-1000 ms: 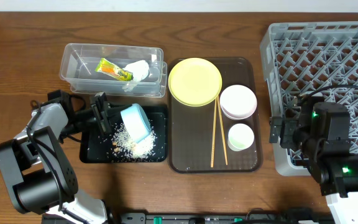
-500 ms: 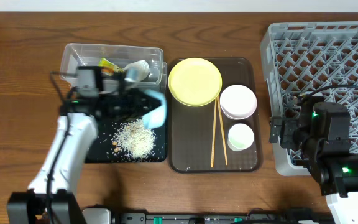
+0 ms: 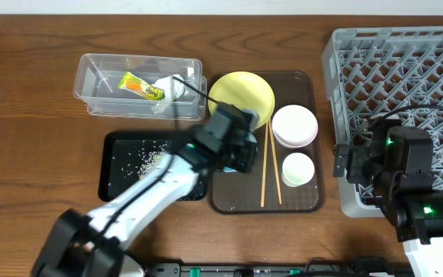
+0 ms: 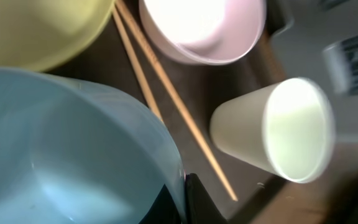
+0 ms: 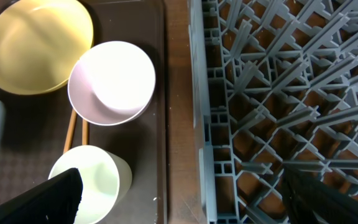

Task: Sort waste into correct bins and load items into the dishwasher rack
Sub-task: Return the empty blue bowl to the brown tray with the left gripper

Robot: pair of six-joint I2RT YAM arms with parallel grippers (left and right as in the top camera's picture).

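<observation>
My left gripper [image 4: 178, 198] is shut on the rim of the light-blue bowl [image 4: 61, 155] and holds it over the brown serving tray [image 3: 306, 201]. In the overhead view the left gripper [image 3: 233, 146] hides the bowl. On the serving tray lie the pale-yellow plate [image 3: 244, 94], white bowl [image 3: 294, 125], white cup [image 3: 298, 169] and two chopsticks [image 3: 270, 165]. Rice [image 3: 154, 160] lies in the black tray [image 3: 114, 181]. The snack wrapper [image 3: 140, 85] and napkin [image 3: 171, 91] are in the clear tub [image 3: 91, 73]. My right gripper [image 5: 191, 199] is open and empty, between the cup [image 5: 92, 180] and the grey rack [image 3: 406, 69].
The rack's left wall [image 5: 210, 124] stands right beside the serving tray's right edge, with a narrow strip of wooden table between. The left arm stretches from the front left across the black tray.
My left arm has swung right with the light-blue bowl, from above the black tray to over the serving tray. Rice stays in the black tray. The right arm has not moved.
</observation>
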